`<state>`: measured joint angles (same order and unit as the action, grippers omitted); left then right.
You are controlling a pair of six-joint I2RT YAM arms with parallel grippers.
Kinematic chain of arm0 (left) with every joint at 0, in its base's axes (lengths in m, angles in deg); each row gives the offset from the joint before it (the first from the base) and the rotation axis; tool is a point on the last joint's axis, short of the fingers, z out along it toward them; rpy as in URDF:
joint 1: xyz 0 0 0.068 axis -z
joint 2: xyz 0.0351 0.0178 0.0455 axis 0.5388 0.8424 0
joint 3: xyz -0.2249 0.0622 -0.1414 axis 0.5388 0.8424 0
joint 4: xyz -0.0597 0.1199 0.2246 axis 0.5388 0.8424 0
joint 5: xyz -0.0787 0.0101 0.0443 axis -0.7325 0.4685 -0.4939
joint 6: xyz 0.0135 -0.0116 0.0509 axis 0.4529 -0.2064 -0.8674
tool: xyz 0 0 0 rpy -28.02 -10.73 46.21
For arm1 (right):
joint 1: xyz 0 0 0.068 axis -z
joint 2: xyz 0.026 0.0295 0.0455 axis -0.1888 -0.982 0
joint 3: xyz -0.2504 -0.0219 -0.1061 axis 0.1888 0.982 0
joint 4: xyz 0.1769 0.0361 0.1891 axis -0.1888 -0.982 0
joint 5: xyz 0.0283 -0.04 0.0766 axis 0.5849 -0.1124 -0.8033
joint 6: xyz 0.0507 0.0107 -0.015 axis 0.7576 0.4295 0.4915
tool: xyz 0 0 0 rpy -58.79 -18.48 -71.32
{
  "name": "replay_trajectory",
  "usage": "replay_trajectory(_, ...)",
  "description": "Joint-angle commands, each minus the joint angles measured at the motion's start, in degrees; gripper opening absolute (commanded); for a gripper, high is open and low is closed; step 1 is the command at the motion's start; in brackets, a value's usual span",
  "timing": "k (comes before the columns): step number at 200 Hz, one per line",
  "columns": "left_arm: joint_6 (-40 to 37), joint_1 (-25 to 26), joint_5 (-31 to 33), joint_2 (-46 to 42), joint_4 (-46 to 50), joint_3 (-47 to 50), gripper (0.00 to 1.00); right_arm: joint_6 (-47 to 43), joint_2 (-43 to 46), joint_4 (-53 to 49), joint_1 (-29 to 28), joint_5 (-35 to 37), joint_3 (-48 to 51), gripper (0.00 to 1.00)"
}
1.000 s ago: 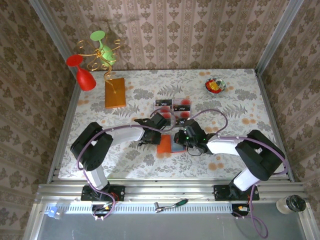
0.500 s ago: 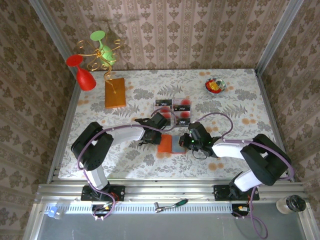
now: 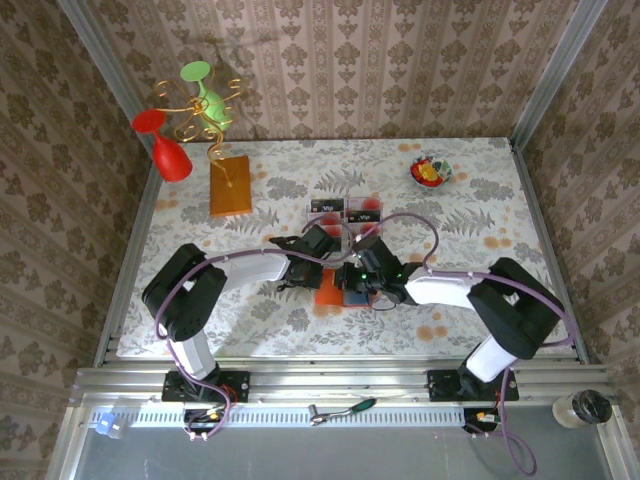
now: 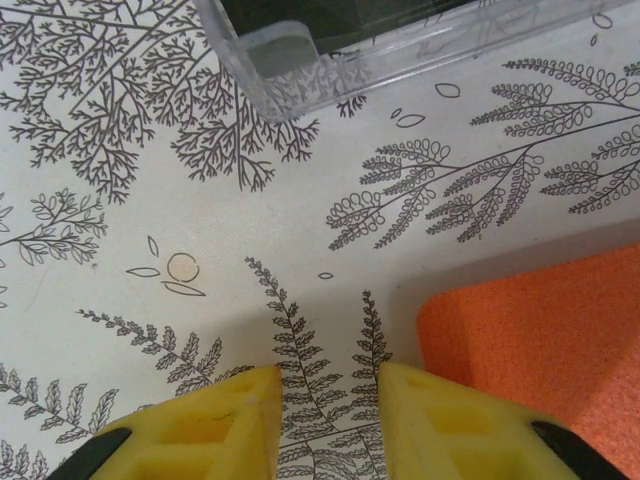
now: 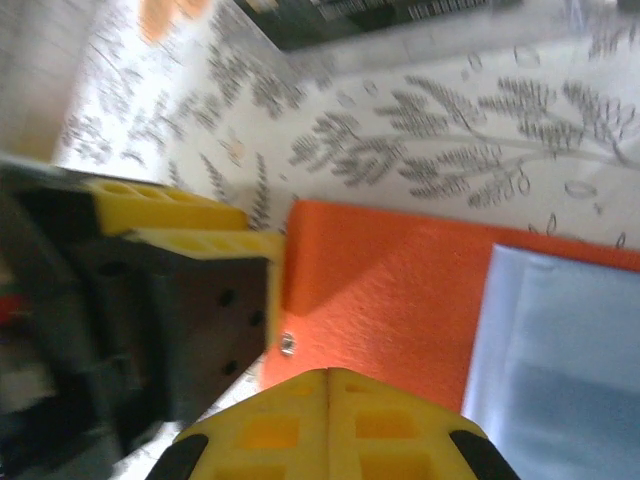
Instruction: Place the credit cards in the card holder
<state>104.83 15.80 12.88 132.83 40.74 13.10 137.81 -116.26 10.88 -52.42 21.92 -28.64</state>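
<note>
Right jaws, closed, back leftward over card holder (image 3: 326,292) on fern-print tablecloth (image 3: 480,210); left jaws ajar, empty; damask walls (image 3: 400,70).

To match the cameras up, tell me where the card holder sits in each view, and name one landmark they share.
Top external: the card holder lies mid-table, just on the near side of the clear card tray.
Left wrist: its orange corner fills the lower right.
Right wrist: it spans centre and right, orange cover with grey-blue inside.
Shared landmark: the clear card tray, at the top edge of both wrist views.
</note>
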Motion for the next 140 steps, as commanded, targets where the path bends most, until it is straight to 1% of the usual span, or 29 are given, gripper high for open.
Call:
replay_trajectory(1,-1.0,0.1,0.9,0.3,1.4,-1.4,0.33,-0.2,-2.9,2.3,-0.5,-0.8,0.3,0.0)
replay_trajectory(24,-0.7,-0.3,1.6,-1.8,1.9,-0.8,0.36,0.5,-4.8,3.9,-0.4,-0.8,1.5,0.0)
replay_trajectory(59,0.1,-0.4,0.7,-6.5,1.7,0.8,0.5,1.7,-4.9,5.9,-0.5,-0.5,3.5,0.0)
replay_trajectory(76,1.1,0.1,0.0,-7.7,1.5,1.3,0.53,2.1,-4.7,6.3,-0.4,-0.3,3.9,0.0)
replay_trajectory(102,3.6,1.2,-0.1,-8.6,0.4,3.0,0.51,3.1,-4.5,6.9,-0.6,0.2,4.6,0.0)
replay_trajectory(132,6.1,3.0,0.6,-8.3,-1.5,5.0,0.43,4.0,-4.5,7.9,-0.5,0.5,5.3,0.0)
replay_trajectory(140,6.5,3.6,0.9,-8.1,-1.8,5.4,0.42,4.2,-4.5,8.2,-0.6,0.5,5.4,0.0)
